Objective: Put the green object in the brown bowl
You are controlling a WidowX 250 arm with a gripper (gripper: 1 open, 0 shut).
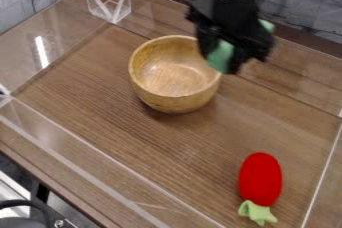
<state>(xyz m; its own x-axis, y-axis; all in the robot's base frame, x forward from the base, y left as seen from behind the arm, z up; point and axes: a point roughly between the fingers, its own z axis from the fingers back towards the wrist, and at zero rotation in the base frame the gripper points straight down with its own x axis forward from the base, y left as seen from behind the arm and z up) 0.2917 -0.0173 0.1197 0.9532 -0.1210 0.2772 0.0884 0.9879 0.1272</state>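
Green object [225, 54] clamped between jaws of gripper [227, 52], hanging over right rim of brown bowl [174, 72]. Risk: release this far off-centre, block clips thick wall, tumbles outside onto wood table [147, 157]. Red toy [261, 179] well apart.

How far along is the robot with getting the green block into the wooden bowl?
Done: the gripper has the green object clamped between its fingers and lifted off the table. In hand: it hangs at the right rim of the brown bowl, roughly over the edge. Left: centre it over the bowl, which looks empty, and let go. The red strawberry toy lies untouched near the front right.
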